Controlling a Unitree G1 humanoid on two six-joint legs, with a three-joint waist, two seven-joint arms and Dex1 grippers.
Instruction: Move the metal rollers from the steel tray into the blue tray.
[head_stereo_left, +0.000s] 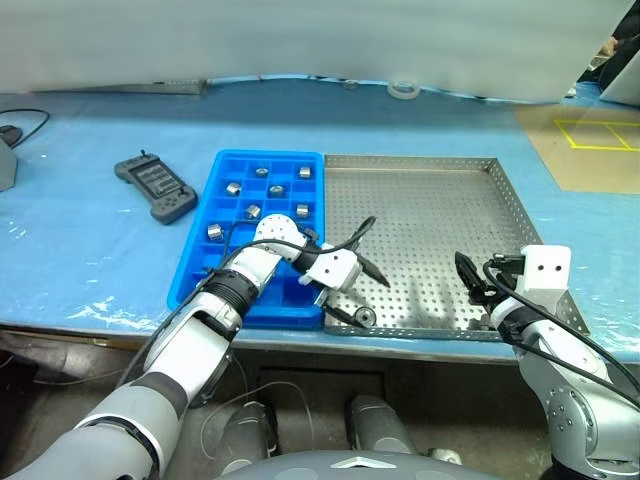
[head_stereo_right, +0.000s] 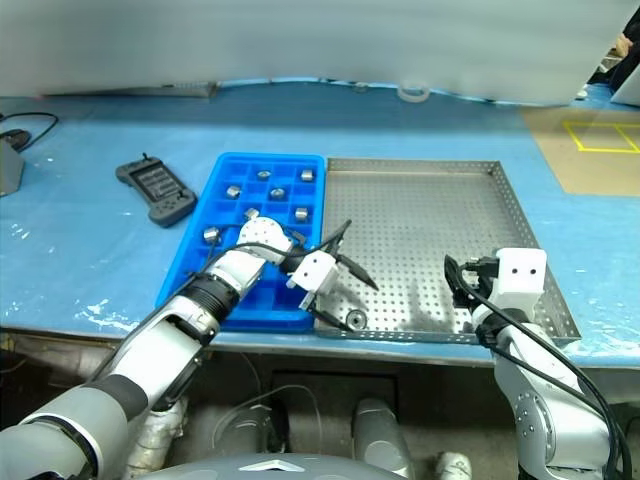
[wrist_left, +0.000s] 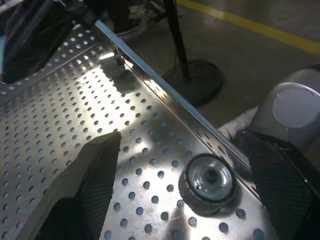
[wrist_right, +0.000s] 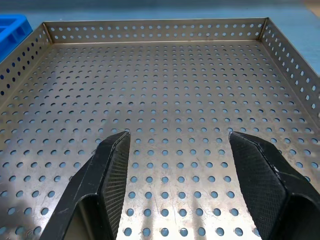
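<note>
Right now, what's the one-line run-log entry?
left gripper: open over one of last two rollers | steel tray: two rollers left | blue tray: seven rollers | right gripper: open, empty

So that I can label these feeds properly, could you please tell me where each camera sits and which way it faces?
Left and right eye: on the head, looking forward and down at the steel tray and blue tray; both arms show.
Left wrist: along the open left pincer, over one of the last two rollers at the steel tray's near rim.
Right wrist: along the open right pincer, over bare steel tray floor.
Shared: all four see the steel tray; the two rollers show in eye and left wrist views.
</note>
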